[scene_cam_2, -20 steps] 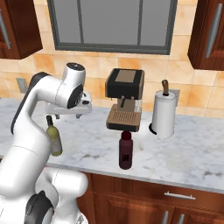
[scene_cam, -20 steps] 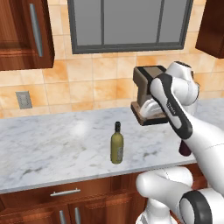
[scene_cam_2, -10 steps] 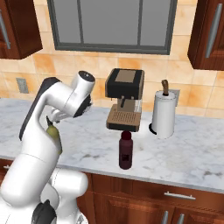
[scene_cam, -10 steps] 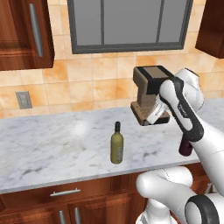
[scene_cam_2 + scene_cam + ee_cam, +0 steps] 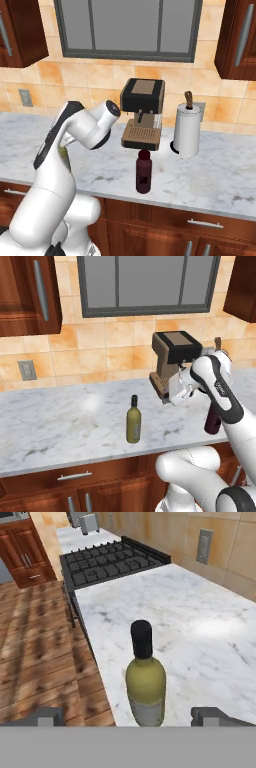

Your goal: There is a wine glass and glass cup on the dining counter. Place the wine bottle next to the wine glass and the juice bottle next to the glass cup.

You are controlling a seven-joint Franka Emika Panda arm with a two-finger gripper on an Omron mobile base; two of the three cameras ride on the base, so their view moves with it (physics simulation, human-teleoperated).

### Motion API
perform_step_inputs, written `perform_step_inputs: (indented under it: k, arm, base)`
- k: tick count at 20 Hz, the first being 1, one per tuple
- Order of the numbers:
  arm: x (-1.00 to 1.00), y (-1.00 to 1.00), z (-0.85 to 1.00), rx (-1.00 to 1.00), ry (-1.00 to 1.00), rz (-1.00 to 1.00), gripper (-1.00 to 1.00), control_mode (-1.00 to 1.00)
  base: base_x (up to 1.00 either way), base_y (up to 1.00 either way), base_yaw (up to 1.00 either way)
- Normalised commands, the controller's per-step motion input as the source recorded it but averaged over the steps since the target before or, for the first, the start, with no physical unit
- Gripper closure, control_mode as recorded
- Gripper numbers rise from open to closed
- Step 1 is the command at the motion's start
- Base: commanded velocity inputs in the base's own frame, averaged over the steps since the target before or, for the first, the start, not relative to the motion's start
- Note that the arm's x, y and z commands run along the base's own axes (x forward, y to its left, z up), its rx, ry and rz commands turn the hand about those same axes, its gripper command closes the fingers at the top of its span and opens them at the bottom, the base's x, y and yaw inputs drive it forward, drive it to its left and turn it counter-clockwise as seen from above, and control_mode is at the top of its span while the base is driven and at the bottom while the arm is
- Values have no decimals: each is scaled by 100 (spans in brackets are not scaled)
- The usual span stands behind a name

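The wine bottle (image 5: pixel 133 422), olive-green with a dark top, stands upright near the front edge of the marble wall counter (image 5: pixel 60 421). In the hand view the wine bottle (image 5: pixel 145 684) stands close ahead, lined up between the two fingertips. My gripper (image 5: pixel 169 396) hangs open to the bottle's right, a little above it and apart from it; in the hand view my gripper (image 5: pixel 132 717) holds nothing. The maroon juice bottle (image 5: pixel 143 172) stands in front of the coffee machine; the juice bottle (image 5: pixel 212 421) is partly behind my forearm. The wine glass, glass cup and dining counter are out of view.
A brown coffee machine (image 5: pixel 142 112) stands at the back of the counter, with a paper towel holder (image 5: pixel 187 130) to its right. A black stove (image 5: pixel 110 562) lies beyond the wine bottle, along the counter. The wood floor (image 5: pixel 45 642) drops away at the counter's front edge.
The arm has swung and the hand has come lower, toward the wine bottle. Both bottles stand where they were. The jaws have stayed open.
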Motion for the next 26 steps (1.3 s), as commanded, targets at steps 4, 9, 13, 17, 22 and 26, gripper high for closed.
perform_step_inputs:
  k: [4, 9, 13, 17, 22, 26]
  arm:
    - [0, 5, -14, 21, -6, 14, -100, -100]
    - [0, 6, -11, 17, -4, 3, -100, -100]
    - [0, 17, -9, 7, -2, 0, -100, -100]
    - [4, 22, -7, 2, 0, 0, -100, -100]
    - [7, 25, -10, 1, 0, 0, -100, -100]
    - [11, 17, -12, 2, 0, 0, -100, -100]
  base:
    - [0, 0, 0]
    - [0, 0, 0]
    - [0, 0, 0]
    - [0, 0, 0]
    - [0, 0, 0]
    - [0, 0, 0]
